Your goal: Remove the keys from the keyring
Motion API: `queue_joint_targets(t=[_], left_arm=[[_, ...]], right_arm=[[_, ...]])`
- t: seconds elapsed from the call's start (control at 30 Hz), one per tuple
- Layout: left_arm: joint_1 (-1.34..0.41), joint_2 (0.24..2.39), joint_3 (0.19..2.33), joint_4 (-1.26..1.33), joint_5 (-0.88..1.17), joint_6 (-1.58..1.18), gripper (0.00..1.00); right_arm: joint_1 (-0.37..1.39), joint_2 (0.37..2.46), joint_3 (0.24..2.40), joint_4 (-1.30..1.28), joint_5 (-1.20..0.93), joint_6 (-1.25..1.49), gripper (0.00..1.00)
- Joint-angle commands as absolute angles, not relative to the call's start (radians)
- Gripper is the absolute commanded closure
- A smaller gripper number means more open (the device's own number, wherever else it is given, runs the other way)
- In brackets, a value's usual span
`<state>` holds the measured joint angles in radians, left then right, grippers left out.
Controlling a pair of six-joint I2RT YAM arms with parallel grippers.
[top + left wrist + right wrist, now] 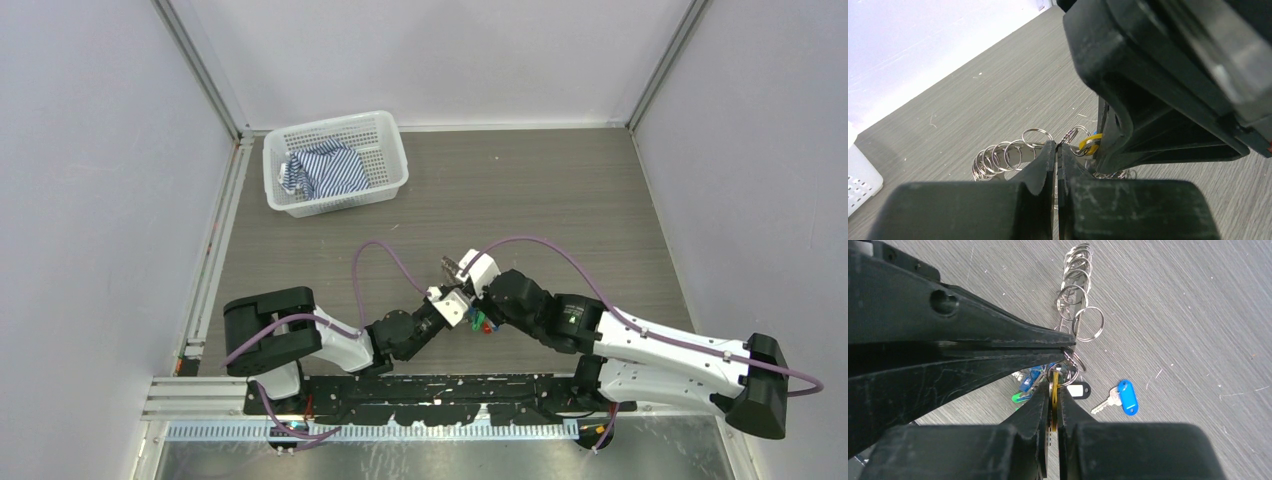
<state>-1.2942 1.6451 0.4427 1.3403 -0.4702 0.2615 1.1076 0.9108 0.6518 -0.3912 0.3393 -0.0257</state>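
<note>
Both tools meet low over the middle of the worktop point(560, 200), tip to tip. The left tool point(1055, 150) is clenched, its fingers pressed flat together with the thin wire of the keyring point(1075, 295) pinched at the tips. Small split rings stand to either side of the pinch. The right tool point(1054, 390) is also clenched, gripping a yellow tag point(1090, 142) that hangs on a small ring. Its tips sit just beside those of the left tool. Directly under the right tool, the keys point(1028, 385) lie bunched on the worktop, with blue and green tags and one white tag point(1079, 390) showing. A blue-tagged key point(1120, 399) lies by itself beside the bunch. Beyond the tool tips, the keyring carries a close row of silvery split rings that runs away from both tools. Well apart, at the far left of the worktop, a white mesh basket point(392, 150) holds a blue-and-white striped cloth point(325, 172).
</note>
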Motion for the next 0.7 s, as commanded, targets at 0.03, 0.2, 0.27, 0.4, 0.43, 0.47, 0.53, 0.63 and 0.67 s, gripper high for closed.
queue_joint_targets(t=[0.03, 0.2, 0.27, 0.4, 0.43, 0.47, 0.53, 0.63, 0.67], left_arm=[[-1.292, 1.6, 0.458, 1.431, -0.478, 0.24, 1.0], [-1.309, 1.607, 0.462, 1.431, -0.466, 0.23, 1.0], [-1.317, 1.614, 0.465, 1.431, -0.463, 0.23, 1.0], [-1.32, 1.631, 0.46, 1.431, -0.443, 0.225, 1.0], [-1.321, 1.634, 0.459, 1.431, -0.434, 0.222, 1.0], [-1.32, 1.635, 0.458, 1.431, -0.425, 0.219, 1.0], [-1.32, 1.634, 0.456, 1.431, -0.405, 0.212, 1.0], [-1.318, 1.631, 0.457, 1.431, -0.369, 0.202, 1.0], [-1.319, 1.63, 0.457, 1.431, -0.354, 0.2, 1.0]], right_arm=[[1.165, 0.923, 0.689, -0.397, 0.358, -0.07, 0.99], [1.175, 0.898, 0.662, -0.327, 0.441, -0.084, 0.99], [1.175, 0.883, 0.652, -0.301, 0.458, -0.09, 0.99], [1.177, 0.861, 0.659, -0.293, 0.407, -0.12, 0.99], [1.175, 0.859, 0.666, -0.292, 0.387, -0.126, 0.99], [1.177, 0.859, 0.676, -0.295, 0.366, -0.128, 0.99], [1.175, 0.86, 0.692, -0.3, 0.317, -0.126, 0.99], [1.177, 0.872, 0.7, -0.294, 0.267, -0.122, 0.99], [1.176, 0.879, 0.7, -0.29, 0.266, -0.119, 0.99]])
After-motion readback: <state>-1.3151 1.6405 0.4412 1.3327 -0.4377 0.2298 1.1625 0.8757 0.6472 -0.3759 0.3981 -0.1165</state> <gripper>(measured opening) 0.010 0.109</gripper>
